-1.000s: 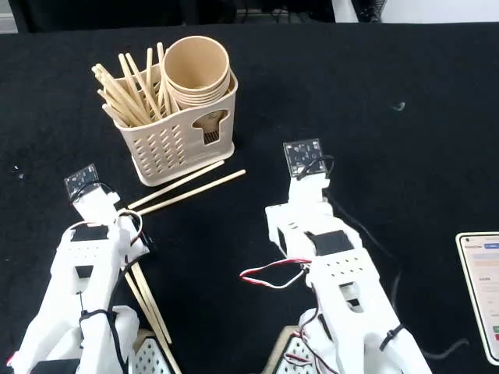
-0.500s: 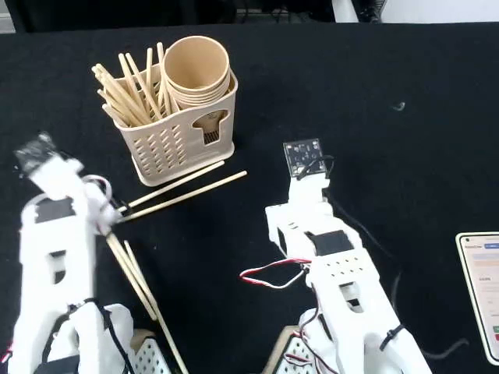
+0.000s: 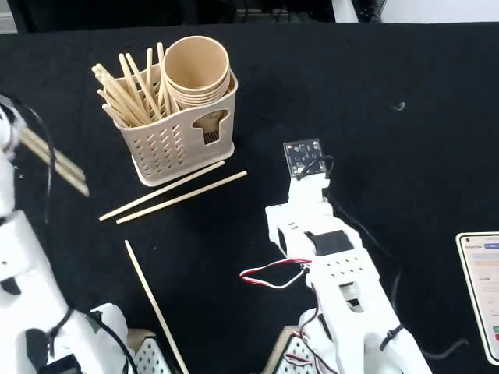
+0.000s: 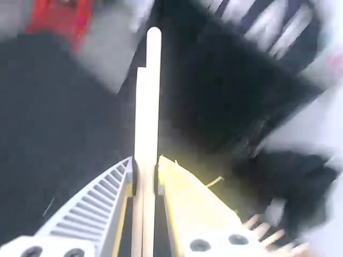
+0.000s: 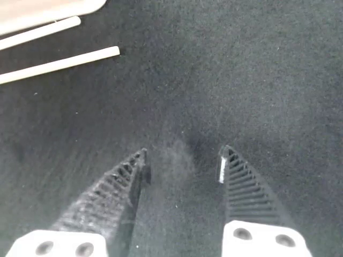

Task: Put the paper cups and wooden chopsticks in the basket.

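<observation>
The basket (image 3: 183,140) stands upright on the table (image 3: 374,86). Its right part holds a nested stack of cups (image 3: 196,66), and its left part holds a bunch of chopsticks (image 3: 129,89) that lean out over the rim. The left gripper (image 4: 145,160) has its jaws closed narrowly on a held pair (image 4: 147,107) of chopsticks. These lie side by side, with their ends reaching well past the fingertips. In the high view the held pair is off the table, to the left of the basket and apart from it. A loose pair (image 3: 175,191) lies flat just in front of the basket, slanting away from its front right corner. A single chopstick (image 3: 156,308) lies farther in front of the basket, well apart from it, near the arm bases. The right gripper (image 5: 185,152) is in front and to the right of the basket, its jaws partly open and holding nothing. The near ends of the loose pair lie close by it. A phone (image 3: 479,288) lies far to the right of the basket at the table's edge.
</observation>
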You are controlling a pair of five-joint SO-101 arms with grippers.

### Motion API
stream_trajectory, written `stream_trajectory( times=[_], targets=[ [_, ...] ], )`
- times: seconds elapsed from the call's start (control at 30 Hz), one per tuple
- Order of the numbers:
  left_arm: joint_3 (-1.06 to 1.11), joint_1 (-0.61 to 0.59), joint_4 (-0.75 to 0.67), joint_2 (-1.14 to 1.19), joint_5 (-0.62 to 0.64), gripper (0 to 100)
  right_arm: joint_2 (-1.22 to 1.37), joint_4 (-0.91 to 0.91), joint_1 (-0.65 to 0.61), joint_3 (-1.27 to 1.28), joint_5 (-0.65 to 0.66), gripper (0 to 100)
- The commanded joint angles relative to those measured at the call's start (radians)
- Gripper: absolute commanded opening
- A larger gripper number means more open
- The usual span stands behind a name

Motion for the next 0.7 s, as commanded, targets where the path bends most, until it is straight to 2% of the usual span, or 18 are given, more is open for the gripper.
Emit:
stream_trajectory(
  times=[0.0,0.17,0.47,0.67],
  targets=[
    [-0.096,0.082,-0.173,-0.006,0.0,3,-0.035,-0.017,-0.009,-0.004,-0.006,21.5],
    [-0.047,0.214,-0.396,-0.003,0.0,3,-0.035,-0.017,-0.009,-0.004,-0.006,21.5],
    [0.183,0.394,-0.672,0.014,-0.011,3,-0.035,-0.017,-0.012,-0.002,-0.006,21.5],
    [0.321,0.43,-0.784,0.092,-0.245,3,-0.035,-0.017,-0.012,-0.002,-0.006,21.5]
  ],
)
